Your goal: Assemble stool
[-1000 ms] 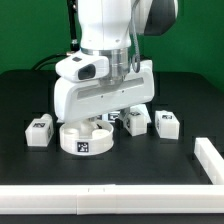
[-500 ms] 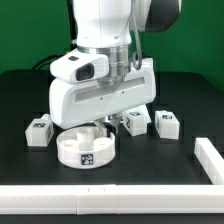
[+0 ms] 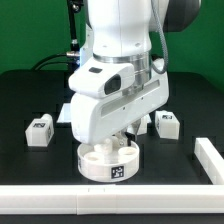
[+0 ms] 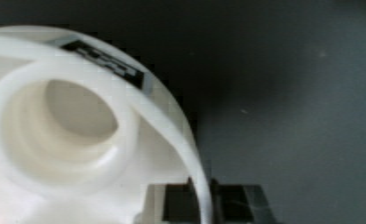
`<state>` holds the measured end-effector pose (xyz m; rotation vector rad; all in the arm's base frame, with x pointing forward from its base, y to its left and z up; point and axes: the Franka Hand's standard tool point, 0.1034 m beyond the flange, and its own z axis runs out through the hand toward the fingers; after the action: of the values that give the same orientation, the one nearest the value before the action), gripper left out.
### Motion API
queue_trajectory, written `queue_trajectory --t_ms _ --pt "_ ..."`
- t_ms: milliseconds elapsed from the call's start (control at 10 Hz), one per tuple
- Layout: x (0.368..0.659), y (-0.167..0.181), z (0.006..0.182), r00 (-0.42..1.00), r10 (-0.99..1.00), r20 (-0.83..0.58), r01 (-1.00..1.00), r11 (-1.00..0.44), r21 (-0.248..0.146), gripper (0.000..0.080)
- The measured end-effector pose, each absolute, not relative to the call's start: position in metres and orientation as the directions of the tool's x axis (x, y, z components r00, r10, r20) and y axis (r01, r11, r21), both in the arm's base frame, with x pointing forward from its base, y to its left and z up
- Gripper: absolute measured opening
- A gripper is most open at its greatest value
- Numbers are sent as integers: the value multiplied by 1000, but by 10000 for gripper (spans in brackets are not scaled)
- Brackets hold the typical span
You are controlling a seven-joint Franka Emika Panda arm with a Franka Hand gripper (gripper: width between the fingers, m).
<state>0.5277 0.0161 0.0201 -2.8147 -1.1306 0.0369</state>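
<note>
Progress is early. The seat (image 3: 108, 162) lies on the table with no leg seen fitted in its sockets. One leg (image 3: 40, 131) stands loose toward the exterior view's left, and a second leg (image 3: 166, 124) toward its right (any others are hidden behind the arm). The gripper (image 4: 206, 203) pinches the seat's rim wall between narrow fingers. Compared with half a second ago, the seat sits further toward the exterior view's right and nearer the rail (image 3: 60, 198).
</note>
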Motion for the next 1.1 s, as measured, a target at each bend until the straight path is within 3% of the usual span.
queue_trajectory --t_ms 200,400,600,1100 --pt "528 17 20 722 692 18 689 -716 -109 25" --pt "539 45 19 641 765 57 766 -636 -89 25" --pt "573 66 20 553 828 93 833 -545 -97 25" --pt "573 67 19 549 830 99 836 -542 -87 25"
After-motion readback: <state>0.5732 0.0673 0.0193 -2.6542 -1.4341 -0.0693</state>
